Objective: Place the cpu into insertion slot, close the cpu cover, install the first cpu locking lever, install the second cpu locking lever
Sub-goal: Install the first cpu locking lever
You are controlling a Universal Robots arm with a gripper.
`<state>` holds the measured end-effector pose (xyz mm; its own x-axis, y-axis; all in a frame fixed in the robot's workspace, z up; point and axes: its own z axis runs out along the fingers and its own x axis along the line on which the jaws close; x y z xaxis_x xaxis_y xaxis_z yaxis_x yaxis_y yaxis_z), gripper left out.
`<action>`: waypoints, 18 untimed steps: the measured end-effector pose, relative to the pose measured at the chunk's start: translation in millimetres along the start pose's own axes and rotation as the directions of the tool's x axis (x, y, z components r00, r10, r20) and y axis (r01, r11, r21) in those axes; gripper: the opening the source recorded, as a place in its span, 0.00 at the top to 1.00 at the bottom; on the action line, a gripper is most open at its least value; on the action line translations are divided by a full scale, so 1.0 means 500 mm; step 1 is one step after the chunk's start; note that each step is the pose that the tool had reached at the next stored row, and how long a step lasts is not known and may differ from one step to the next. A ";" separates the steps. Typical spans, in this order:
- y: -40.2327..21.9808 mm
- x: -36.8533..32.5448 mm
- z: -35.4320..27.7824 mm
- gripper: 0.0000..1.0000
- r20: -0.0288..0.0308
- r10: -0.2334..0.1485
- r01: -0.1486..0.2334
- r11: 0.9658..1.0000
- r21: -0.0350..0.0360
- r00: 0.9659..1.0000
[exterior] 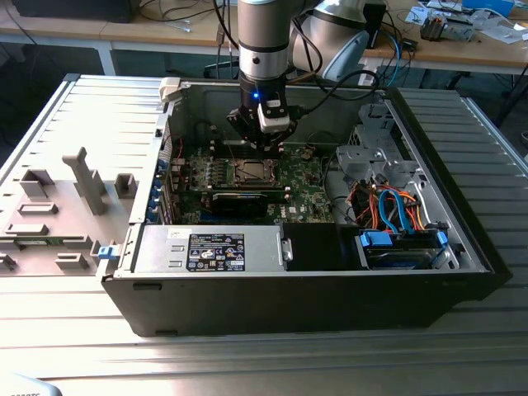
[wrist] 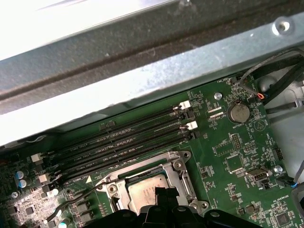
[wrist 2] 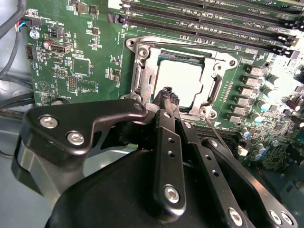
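Already cpu (wrist 2: pixel 183 81) seated, silver top bright.

The arm (exterior: pixel 262 41) hangs straight down, its wrist vertical. The black claw (wrist 2: pixel 167 95) points downward with its fingertips (wrist 2: pixel 165 91) drawn together, pinching nothing visible between them.

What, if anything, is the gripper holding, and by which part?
Nothing visibly: the gripper hovers shut over the silver-topped square cpu, which lies in its socket.
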<state>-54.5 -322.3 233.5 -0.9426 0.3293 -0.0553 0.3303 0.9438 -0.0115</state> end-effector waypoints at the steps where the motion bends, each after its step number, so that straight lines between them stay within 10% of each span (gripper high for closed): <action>1: 0.000 0.000 0.000 0.89 0.000 0.000 0.000 1.000 0.000 1.000; 18: 0.000 0.000 0.000 0.89 0.000 -0.009 0.009 1.000 -0.001 1.000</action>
<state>-54.5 -322.3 233.4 -0.9456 0.3206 -0.0553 0.3216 0.9468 -0.0114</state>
